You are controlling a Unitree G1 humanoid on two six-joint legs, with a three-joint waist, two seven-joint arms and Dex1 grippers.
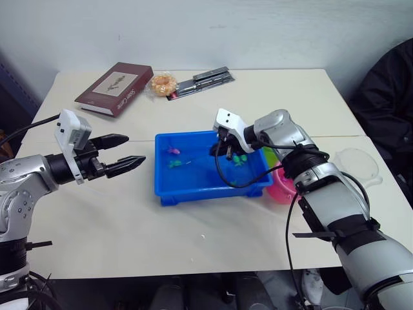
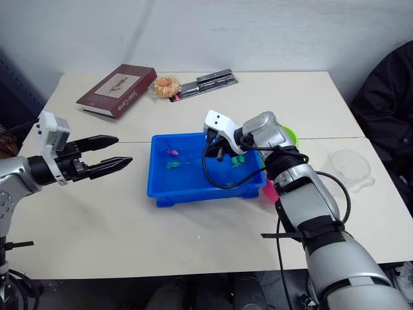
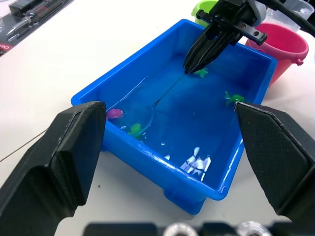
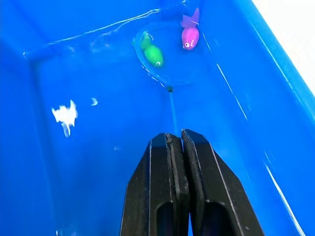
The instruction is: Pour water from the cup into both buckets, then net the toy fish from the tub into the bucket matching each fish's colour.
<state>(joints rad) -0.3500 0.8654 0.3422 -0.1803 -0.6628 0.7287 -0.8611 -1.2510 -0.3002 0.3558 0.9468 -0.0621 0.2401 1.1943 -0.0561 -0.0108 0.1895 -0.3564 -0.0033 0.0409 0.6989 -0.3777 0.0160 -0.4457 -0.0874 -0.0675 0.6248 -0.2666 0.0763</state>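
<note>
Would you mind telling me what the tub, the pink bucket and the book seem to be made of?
The tub looks like glossy moulded plastic: bright blue, with light glints along its smooth rim. The pink bucket seems to be similar smooth plastic, of even colour and with a rounded lip. The book appears to have a matte maroon cover, probably card or cloth; which one cannot be told.

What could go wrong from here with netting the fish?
1. The net ring looks set around the green fish, with the pink fish right beside it; lifting might catch both.
2. The right gripper pinches only the thin handle, so it could twist.
3. The pink bucket sits close beside that arm and could be nudged.
</note>
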